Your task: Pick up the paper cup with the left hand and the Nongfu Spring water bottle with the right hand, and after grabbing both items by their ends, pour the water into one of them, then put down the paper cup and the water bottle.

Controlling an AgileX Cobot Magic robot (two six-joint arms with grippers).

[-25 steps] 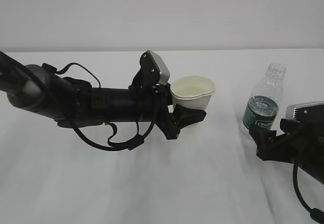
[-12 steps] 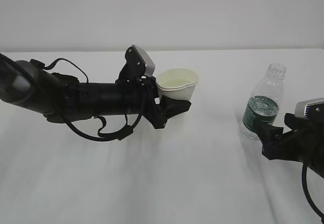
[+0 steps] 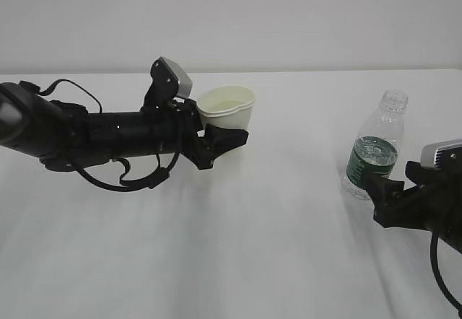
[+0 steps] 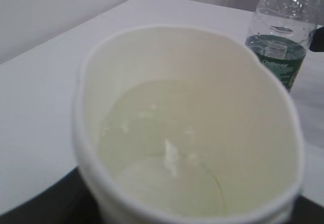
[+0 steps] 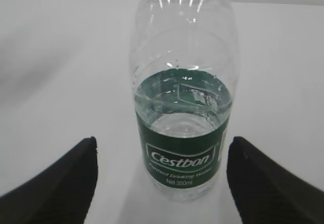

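left hand (image 3: 216, 140): fingers grasping paper cup (image 3: 227, 108) (water (image 4: 162, 158) inside), seemingly above counter (image 3: 253, 247) | right hand (image 5: 162, 181): fingers released, flanking upright Cestbon water bottle (image 5: 183, 107), apart

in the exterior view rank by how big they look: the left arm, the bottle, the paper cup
1. The black left robot arm with cables, by far the largest.
2. The clear ribbed plastic bottle with a dark green label.
3. The small white paper cup, shorter than the bottle, though it sits slightly farther from the camera.

Paper cup (image 3: 226, 107) was white, pale cream inside; water bottle (image 3: 373, 146) clear w/ dark green label, white lettering; table (image 3: 253, 247) white.
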